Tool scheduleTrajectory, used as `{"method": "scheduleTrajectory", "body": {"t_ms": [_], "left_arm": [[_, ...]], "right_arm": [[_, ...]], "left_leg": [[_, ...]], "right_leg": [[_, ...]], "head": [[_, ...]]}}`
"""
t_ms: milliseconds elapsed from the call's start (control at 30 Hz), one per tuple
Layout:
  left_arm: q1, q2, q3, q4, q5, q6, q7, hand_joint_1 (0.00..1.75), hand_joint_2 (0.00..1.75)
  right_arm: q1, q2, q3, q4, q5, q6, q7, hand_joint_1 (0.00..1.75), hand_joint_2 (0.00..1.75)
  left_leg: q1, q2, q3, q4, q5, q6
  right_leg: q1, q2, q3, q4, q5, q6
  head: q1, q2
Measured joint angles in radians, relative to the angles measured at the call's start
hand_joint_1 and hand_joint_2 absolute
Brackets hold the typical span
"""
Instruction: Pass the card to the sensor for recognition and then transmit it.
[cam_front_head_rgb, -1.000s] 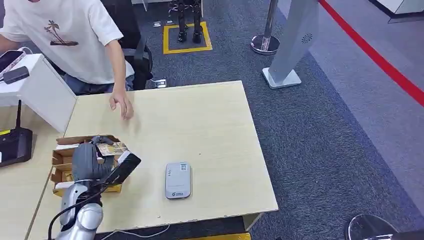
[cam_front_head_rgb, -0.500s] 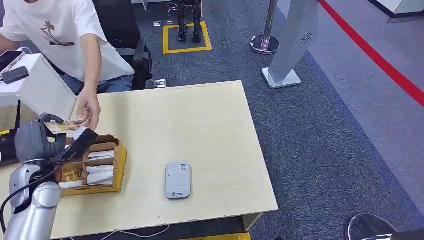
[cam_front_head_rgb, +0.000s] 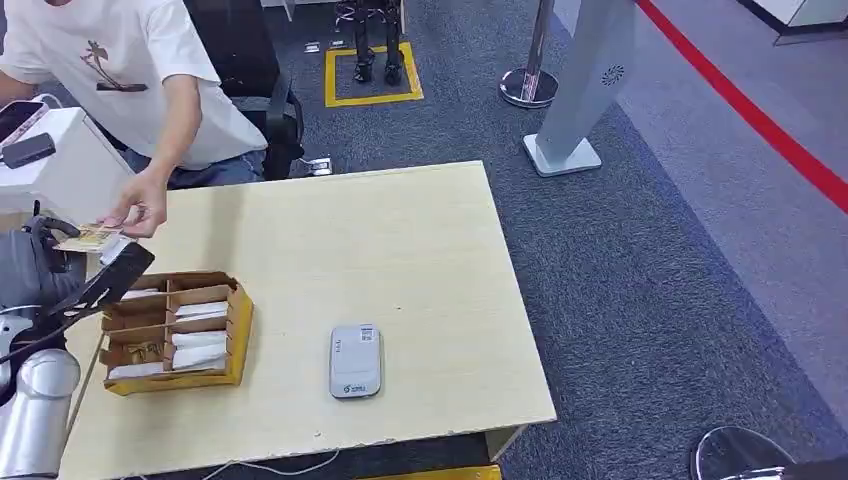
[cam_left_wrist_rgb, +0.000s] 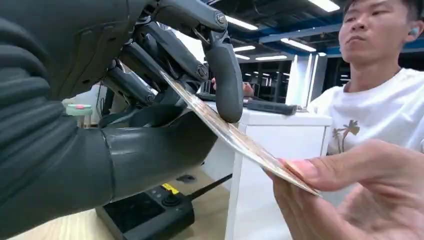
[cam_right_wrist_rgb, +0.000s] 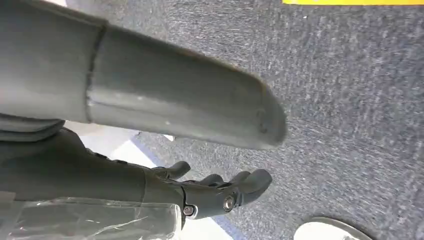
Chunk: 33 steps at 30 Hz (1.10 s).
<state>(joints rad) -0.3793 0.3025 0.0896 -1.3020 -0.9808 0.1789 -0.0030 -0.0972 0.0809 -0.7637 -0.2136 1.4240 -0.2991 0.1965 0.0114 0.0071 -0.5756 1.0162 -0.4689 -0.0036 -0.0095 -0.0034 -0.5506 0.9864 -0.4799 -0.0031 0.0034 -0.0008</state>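
- Table (cam_front_head_rgb: 400, 230) bears the card box (cam_front_head_rgb: 175, 332), with the sensor (cam_front_head_rgb: 356, 361) well beside that box.
- Person's hand (cam_front_head_rgb: 135, 210) beyond the box pinches the card's far end.
- Left hand (cam_front_head_rgb: 40, 262) grips the card (cam_front_head_rgb: 85, 238); the handover looks nearly done.
- Right hand (cam_right_wrist_rgb: 220, 187) hangs open, holding nothing.

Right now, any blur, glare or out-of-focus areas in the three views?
Head view: sharp and evenly lit, soft shadows on the table, sensor crisp. Left wrist view: left hand and card fairly sharp, person's hand soft at close range, bright ceiling lights behind. Right wrist view: right hand close and soft, its fingers and the carpet clearer.
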Motion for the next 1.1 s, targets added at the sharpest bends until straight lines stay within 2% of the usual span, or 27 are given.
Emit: {"method": "scheduleTrajectory", "body": {"t_ms": [33,67,100,367,400,1000,1033,1100], "left_arm": [[0.0,0.0,0.002,0.004,0.0,0.0,-0.001,1.75,1.75],[-0.001,0.0,0.003,0.007,0.0,0.0,-0.002,1.5,1.75],[-0.002,0.0,0.004,0.009,0.0,0.001,-0.002,0.0,1.75],[-0.008,0.0,0.005,0.016,0.003,0.011,-0.003,0.0,1.75],[-0.009,0.0,0.005,0.016,0.003,0.01,-0.003,0.0,0.0],[-0.031,-0.001,0.005,0.04,0.027,-0.002,-0.011,0.0,0.0],[-0.031,-0.001,0.005,0.04,0.027,-0.002,-0.011,0.0,1.75],[-0.032,-0.001,0.005,0.04,0.027,-0.004,-0.011,0.0,1.75]], "right_arm": [[0.002,-0.001,0.0,0.0,-0.001,0.0,0.0,0.0,0.0],[0.003,-0.002,0.0,0.0,-0.001,0.0,0.0,0.0,0.0],[0.003,-0.003,0.0,0.0,-0.001,0.0,0.0,0.0,0.0],[0.005,-0.007,0.0,0.0,-0.002,-0.004,0.0,0.0,0.0],[0.005,-0.008,0.0,0.0,-0.002,-0.005,0.0,0.0,0.0],[0.005,-0.009,0.0,0.0,-0.005,-0.007,0.0,0.0,0.0],[0.005,-0.009,0.0,0.0,-0.005,-0.008,0.0,0.0,0.0],[0.005,-0.009,0.0,0.0,-0.006,-0.011,0.0,0.0,0.0]], "left_leg": [[0.0,0.001,0.0,0.0,0.0,0.0],[0.0,0.001,0.0,0.0,0.0,0.0],[0.0,0.001,0.0,0.0,0.0,0.0],[0.0,0.001,0.0,0.0,0.0,0.0],[0.0,0.001,0.0,0.0,0.0,0.0],[0.0,0.001,0.0,0.0,0.0,0.0],[0.0,0.001,0.0,0.0,0.0,0.0],[0.0,0.001,0.0,0.0,0.0,0.0]], "right_leg": [[0.0,0.001,0.0,0.0,0.0,0.0],[0.0,0.001,0.0,0.0,0.0,0.0],[0.0,0.001,-0.001,0.0,0.0,0.0],[0.0,0.001,-0.001,0.0,0.0,0.0],[0.0,0.001,-0.001,0.0,0.0,0.0],[0.0,0.001,-0.001,0.0,0.0,0.0],[0.0,0.001,-0.001,0.0,0.0,0.0],[0.0,0.001,-0.001,0.0,0.0,0.0]], "head": [[0.0,0.0],[0.0,0.0],[0.0,0.0],[0.0,0.0],[0.0,0.0],[0.0,0.0],[0.0,0.0],[0.0,0.0]]}}
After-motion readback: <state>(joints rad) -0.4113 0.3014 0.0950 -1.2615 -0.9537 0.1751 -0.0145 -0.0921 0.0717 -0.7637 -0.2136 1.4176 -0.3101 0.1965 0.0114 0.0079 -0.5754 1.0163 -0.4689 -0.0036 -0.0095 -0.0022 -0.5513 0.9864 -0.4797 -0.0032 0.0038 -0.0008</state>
